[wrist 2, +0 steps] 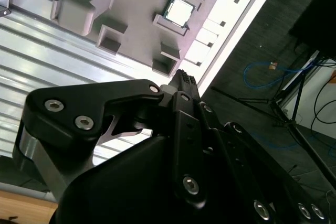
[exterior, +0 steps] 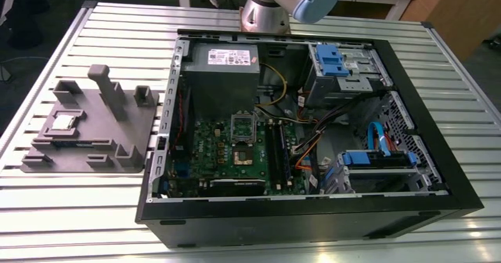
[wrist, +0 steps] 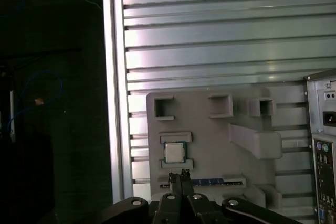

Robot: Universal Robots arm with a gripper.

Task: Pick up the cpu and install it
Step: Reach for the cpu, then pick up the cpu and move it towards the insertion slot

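Currently the cpu (exterior: 63,122) is seated in a shallow square pocket on the grey fixture (exterior: 117,140), metal top up. The fixture is laid flat on the slatted table (exterior: 438,81), at the exterior view's left of the open case (exterior: 313,213) and just beside it.

The gripper (wrist: 179,174) is seen in both wrist views with its jaws drawn together to a narrow point – nothing is held between them. It is held apart from the cpu, with no contact made, and is pointed down toward the fixture.

Inside the case, the green board (exterior: 266,157) is exposed. A socket (exterior: 243,155) is seen near its middle, with a silver-framed bracket (exterior: 243,126) just beside it on the far side – whether the two touch cannot be told. No chip is seen seated in the socket.

The arm (exterior: 270,7) is seen at the far edge of the table, behind the case.
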